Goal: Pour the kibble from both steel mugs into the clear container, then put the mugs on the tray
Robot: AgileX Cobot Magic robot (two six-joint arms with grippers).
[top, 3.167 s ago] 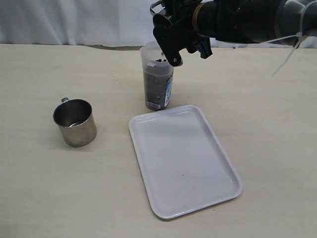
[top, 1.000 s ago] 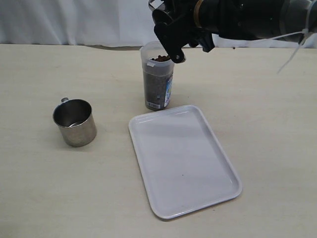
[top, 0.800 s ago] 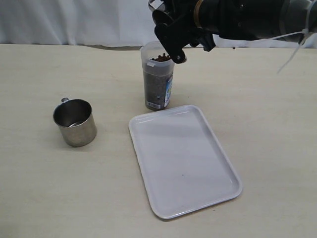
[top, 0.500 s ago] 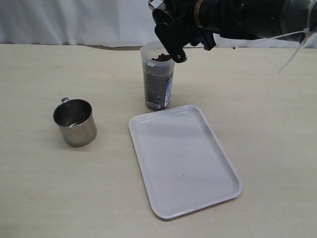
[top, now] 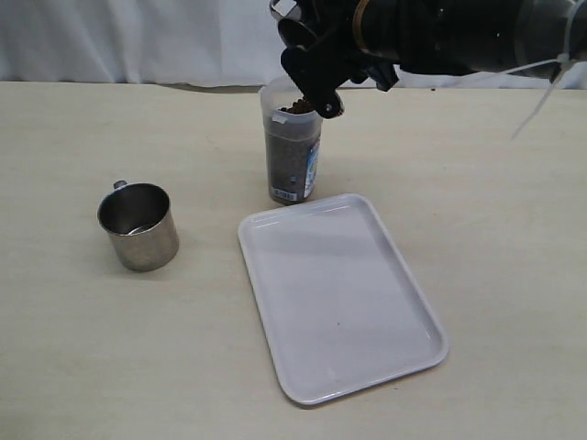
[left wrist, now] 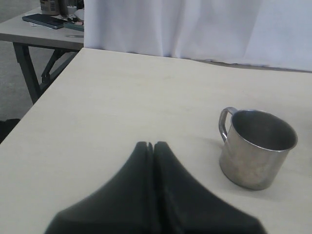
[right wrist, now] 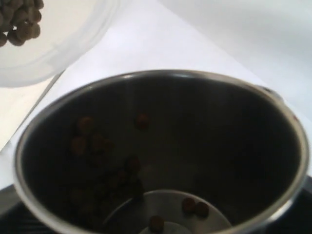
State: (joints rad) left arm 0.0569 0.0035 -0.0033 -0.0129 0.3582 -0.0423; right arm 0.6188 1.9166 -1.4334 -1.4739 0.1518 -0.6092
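My right gripper [top: 332, 66] is shut on a steel mug [right wrist: 224, 131], tipped over the clear container [top: 292, 174]. In the exterior view the gripper hides most of that mug. Quite a few kibble pellets [right wrist: 195, 206] are still inside it. The container stands upright behind the tray [top: 339, 293], with kibble [top: 297, 107] heaped to its rim. The other steel mug [top: 139, 226] stands upright on the table to the left, handle away from the camera. My left gripper [left wrist: 152, 145] is shut and empty, hovering short of that mug [left wrist: 256, 148]. It does not appear in the exterior view.
The white tray holds nothing. A white curtain [top: 138, 37] runs along the table's far edge. Past the table's left edge stands a side table [left wrist: 44, 29] with small items. A white cable tie [top: 541, 87] sticks out from the right arm.
Kibble in the container has risen from below the rim to a heap at the rim. The right gripper with its mug has shifted slightly up and left. The left mug has not moved.
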